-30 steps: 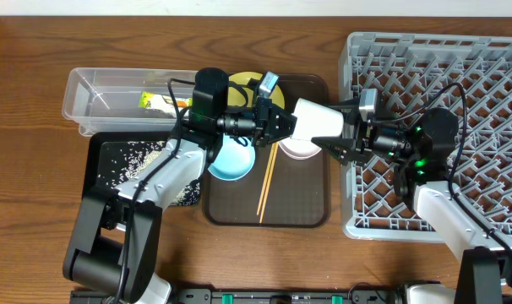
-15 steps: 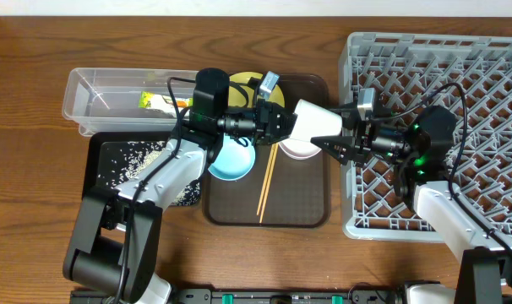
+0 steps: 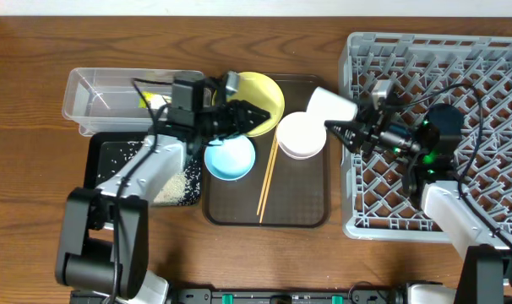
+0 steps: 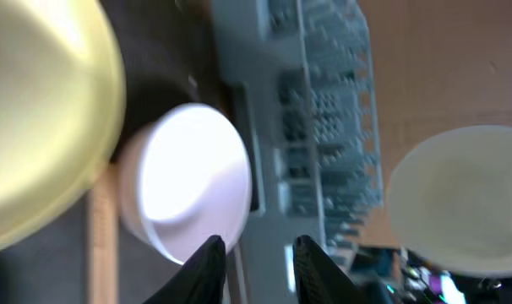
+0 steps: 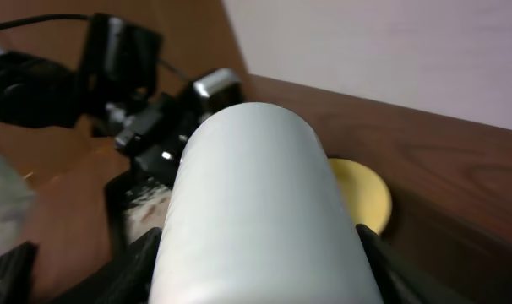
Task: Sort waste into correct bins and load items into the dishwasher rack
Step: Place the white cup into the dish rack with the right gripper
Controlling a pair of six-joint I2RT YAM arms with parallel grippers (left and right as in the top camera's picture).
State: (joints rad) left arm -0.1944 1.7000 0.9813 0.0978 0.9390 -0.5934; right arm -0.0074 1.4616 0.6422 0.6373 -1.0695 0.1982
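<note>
Overhead, the right tool (image 3: 347, 125) grips the white cup (image 3: 330, 105) and holds it on its side, above the right edge of the brown tray (image 3: 298, 207) and just left of the grey rack (image 3: 480, 63). The right wrist view confirms it: the cup fills the frame with a dark finger pressed to each side.

The left tool (image 3: 253, 116) hovers over the near-left edge of the yellow plate (image 3: 264, 91), which sits at the back of the brown tray. In the left wrist view its two fingertips (image 4: 210, 257) stand slightly apart with nothing between them, so it is open and holds nothing.

The white bowl (image 3: 300, 136) sits on the brown tray just beside the held cup, and the blue bowl (image 3: 230, 158) sits at the tray's left side. The chopsticks (image 3: 265, 181) lie between the two bowls, running front to back.

On the left of the table (image 3: 28, 59), the clear tub (image 3: 83, 97) holds the wrapper (image 3: 145, 100). In front of it the black tray (image 3: 100, 190) holds rice (image 3: 178, 180), some heaped and some scattered.
</note>
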